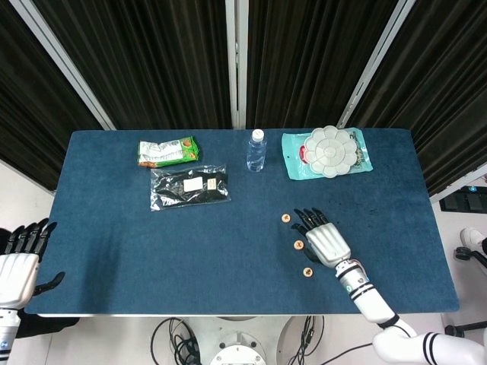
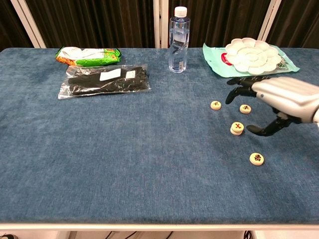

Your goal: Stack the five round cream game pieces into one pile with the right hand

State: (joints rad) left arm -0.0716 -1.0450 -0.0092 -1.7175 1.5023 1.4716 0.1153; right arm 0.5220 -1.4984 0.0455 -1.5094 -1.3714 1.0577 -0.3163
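4 round cream game pieces show on the blue tabletop (image 2: 124,164), right of centre, each a small disc with a mark on its top face, red on the middle piece and black on the others. The far-left piece (image 2: 216,105) lies alone, and the far-right piece (image 2: 244,108) sits just beside it to the right. The middle piece (image 2: 237,128) lies nearer to me; it looks thicker than the others in the chest view, perhaps 2 discs stacked, though I cannot tell for sure. The near piece (image 2: 256,158) lies alone, closest to the near edge. None touches another that I can see.

My right hand (image 2: 279,97) is raised over the pieces, palm down, holding nothing. My fingers (image 2: 238,88) are spread and curve downward above the far-right piece, clear of it. My thumb (image 2: 263,129) reaches left and low, its tip just right of the middle piece and apart from it. In the head view the back of the hand (image 1: 327,242) lies right of the discs, the forearm running off toward the near right.

My left hand (image 1: 17,262) hangs off the near-left corner of the tabletop, fingers straight and apart, empty.
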